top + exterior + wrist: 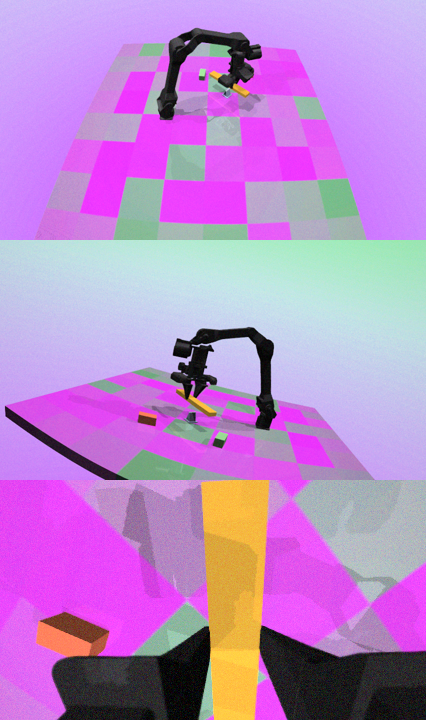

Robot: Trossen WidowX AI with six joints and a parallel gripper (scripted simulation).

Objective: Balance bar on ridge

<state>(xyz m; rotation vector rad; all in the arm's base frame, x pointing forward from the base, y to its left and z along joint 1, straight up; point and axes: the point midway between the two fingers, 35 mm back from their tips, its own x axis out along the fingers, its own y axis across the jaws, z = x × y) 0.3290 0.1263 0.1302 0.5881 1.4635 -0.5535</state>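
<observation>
The long orange-yellow bar (242, 90) (203, 407) (232, 565) is held in the air, clear of the table. My gripper (233, 85) (191, 398) (233, 631) is shut on it near its middle, one finger on each side. The small grey ridge (227, 93) (191, 417) stands on the table below the bar. In the top and exterior views there is a gap between the bar and the ridge. The ridge does not show in the wrist view, where the bar and the fingers cover the middle.
A green block (202, 73) (220, 439) lies on the chequered table (184, 193) (166, 466), on the arm-base side of the ridge. A red-orange block (147, 418) (70, 635) lies on the ridge's other side. It is mostly hidden behind the gripper in the top view.
</observation>
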